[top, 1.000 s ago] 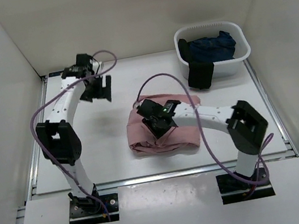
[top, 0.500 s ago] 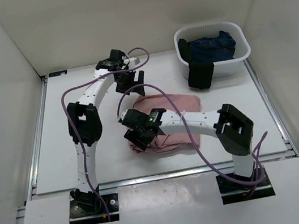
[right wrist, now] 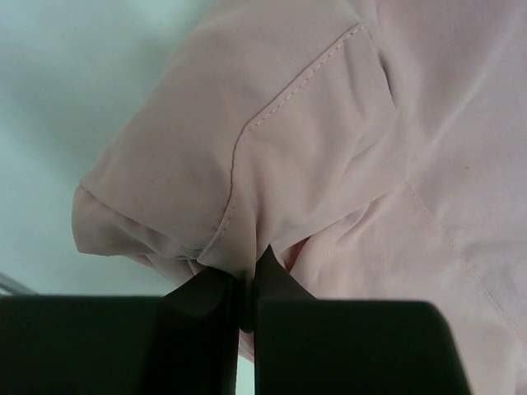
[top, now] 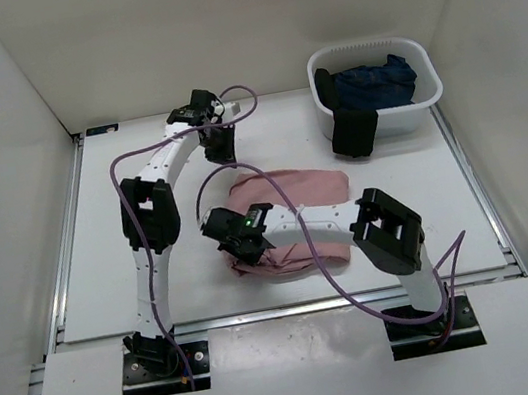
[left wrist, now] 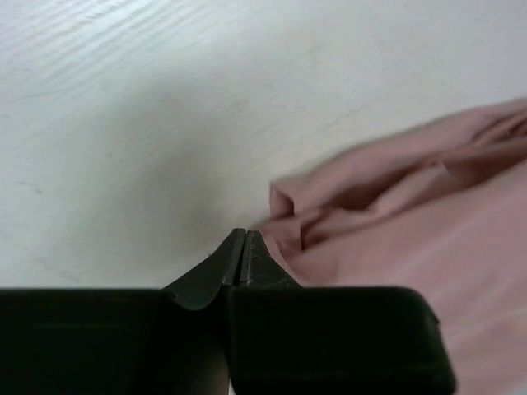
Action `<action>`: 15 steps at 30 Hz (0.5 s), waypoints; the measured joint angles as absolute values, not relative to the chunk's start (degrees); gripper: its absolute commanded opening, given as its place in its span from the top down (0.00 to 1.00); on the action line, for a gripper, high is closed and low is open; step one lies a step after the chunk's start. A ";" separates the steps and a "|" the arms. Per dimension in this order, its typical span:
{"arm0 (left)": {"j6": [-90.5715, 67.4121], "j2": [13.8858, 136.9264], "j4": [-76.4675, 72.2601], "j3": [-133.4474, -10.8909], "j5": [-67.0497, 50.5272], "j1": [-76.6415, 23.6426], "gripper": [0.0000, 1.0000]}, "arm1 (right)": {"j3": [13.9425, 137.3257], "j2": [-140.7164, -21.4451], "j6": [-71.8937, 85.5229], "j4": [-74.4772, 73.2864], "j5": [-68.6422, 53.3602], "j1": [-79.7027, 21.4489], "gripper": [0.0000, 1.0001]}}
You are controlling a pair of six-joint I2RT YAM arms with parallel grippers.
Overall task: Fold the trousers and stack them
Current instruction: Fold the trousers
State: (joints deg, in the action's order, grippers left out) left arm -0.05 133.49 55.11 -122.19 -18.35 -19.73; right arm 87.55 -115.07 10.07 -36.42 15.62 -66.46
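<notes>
Right claw (right wrist: 249, 278) farther left than before, clenched on folded, creased dusty-pink trousers (top: 308, 190); left claw (left wrist: 241, 240) clenched beside them.

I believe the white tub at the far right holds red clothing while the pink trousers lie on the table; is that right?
Not quite: the top external view shows dark blue clothing in the tub; the trousers do lie on the table.

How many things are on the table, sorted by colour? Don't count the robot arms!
Pink: 1, the trousers
White: 1, the basket
Dark blue: 1, the blue heap in the basket (I cannot tell how many pieces it holds)
Black: 1, the black cloth hanging over the basket's rim
Total: 4
</notes>
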 measured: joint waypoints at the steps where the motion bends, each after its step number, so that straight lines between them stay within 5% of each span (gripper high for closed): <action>1: -0.05 133.84 54.81 -122.52 -17.28 -19.64 0.86 | 87.55 -114.89 9.41 -36.80 16.12 -67.29 1.00; 5: -0.05 134.10 53.89 -123.07 -15.16 -18.63 0.86 | 87.55 -114.34 6.28 -38.35 16.78 -69.87 1.00; 6: -0.03 134.08 53.69 -123.13 -15.49 -18.35 0.78 | 87.55 -114.24 5.52 -38.70 16.78 -70.26 1.00; 8: 0.08 133.49 53.25 -122.50 -16.71 -17.91 0.41 | 87.55 -114.13 4.43 -39.20 16.82 -70.50 1.00; 9: 0.16 132.75 53.15 -121.36 -17.61 -17.72 0.06 | 87.55 -114.04 4.01 -39.27 16.91 -70.46 1.00; 15: -0.23 125.38 55.77 -112.81 -24.86 -17.52 0.00 | 86.72 -112.62 2.85 -39.46 18.20 -70.19 1.00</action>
